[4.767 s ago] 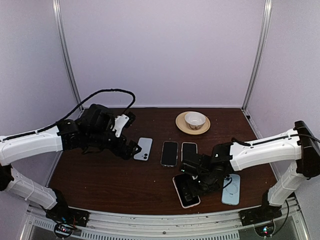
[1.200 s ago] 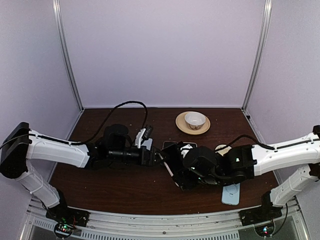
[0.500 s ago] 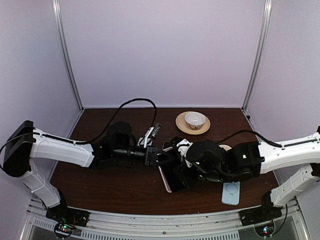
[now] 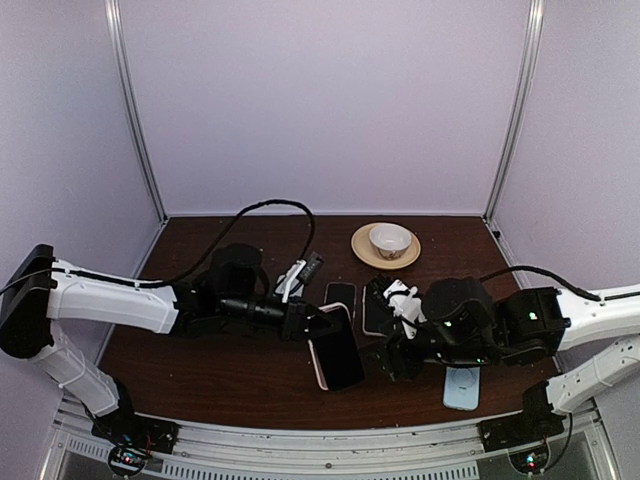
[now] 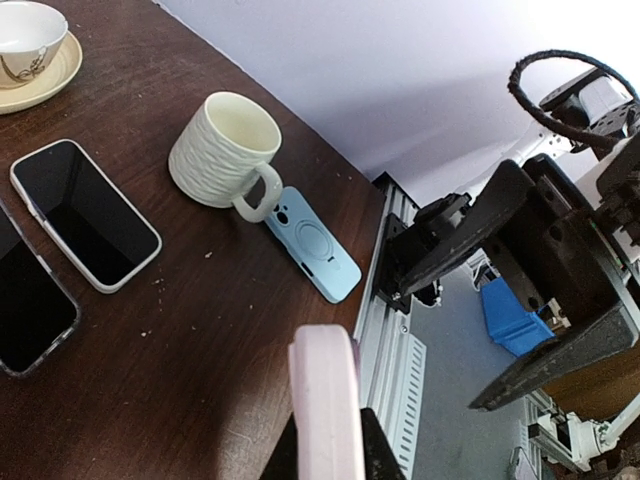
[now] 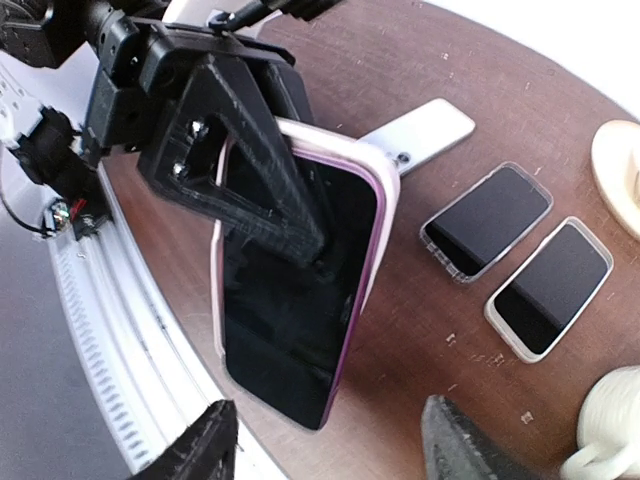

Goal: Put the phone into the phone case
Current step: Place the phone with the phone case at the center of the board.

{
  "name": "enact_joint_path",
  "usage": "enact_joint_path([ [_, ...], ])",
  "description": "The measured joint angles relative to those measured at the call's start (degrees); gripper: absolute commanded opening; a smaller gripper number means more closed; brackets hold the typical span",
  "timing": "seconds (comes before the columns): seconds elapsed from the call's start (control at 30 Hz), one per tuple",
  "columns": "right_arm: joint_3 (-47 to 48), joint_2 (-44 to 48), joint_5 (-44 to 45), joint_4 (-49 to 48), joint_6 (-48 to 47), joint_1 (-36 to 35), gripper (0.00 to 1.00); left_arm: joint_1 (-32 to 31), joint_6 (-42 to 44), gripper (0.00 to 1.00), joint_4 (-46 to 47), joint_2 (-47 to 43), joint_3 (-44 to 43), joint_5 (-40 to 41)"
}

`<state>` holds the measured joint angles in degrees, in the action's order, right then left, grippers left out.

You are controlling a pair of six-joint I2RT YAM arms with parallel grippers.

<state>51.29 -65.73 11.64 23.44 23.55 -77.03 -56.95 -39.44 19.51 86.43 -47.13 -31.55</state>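
My left gripper (image 4: 316,322) clamps the phone (image 4: 336,358) by one edge, my right gripper (image 6: 328,418) stands apart; I fear it could pivot and drop.

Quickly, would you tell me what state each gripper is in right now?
Left gripper: closed on the pink-edged, black-screened phone.
Right gripper: open, holding nothing.

A white bowl (image 4: 389,238), set on a cream saucer (image 4: 364,252), is shown at the far side of the dark wooden table (image 4: 200,370), beyond and right of the left gripper (image 4: 314,318). A ribbed white mug (image 5: 224,150) is seen upright ahead of that gripper, its handle turned toward the near edge.
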Motion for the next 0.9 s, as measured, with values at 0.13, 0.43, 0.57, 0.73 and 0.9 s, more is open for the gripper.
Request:
enact_joint_path([
  [0.13,-3.34,3.61,-1.86,-0.17,2.03,0.15,0.72,-0.04,-1.36,0.00,-2.47,0.02,-0.15,2.60],
  [0.43,-1.09,-2.01,-1.55,8.81,12.44,0.63,0.72,-1.84,-18.62,0.00,4.68,18.69,-1.97,0.24],
  [0.57,-0.02,-2.97,-1.51,13.99,16.46,0.68,0.72,-4.33,-21.99,0.07,5.62,20.04,-4.63,0.07],
  [0.73,0.07,-5.01,-1.46,18.16,20.92,0.94,0.72,-5.44,-23.96,0.37,5.20,22.80,-5.51,1.31],
  [0.9,0.09,-9.46,-2.80,19.43,24.46,1.07,0.70,-3.93,-21.64,0.53,-2.12,26.25,-7.67,4.31],
])
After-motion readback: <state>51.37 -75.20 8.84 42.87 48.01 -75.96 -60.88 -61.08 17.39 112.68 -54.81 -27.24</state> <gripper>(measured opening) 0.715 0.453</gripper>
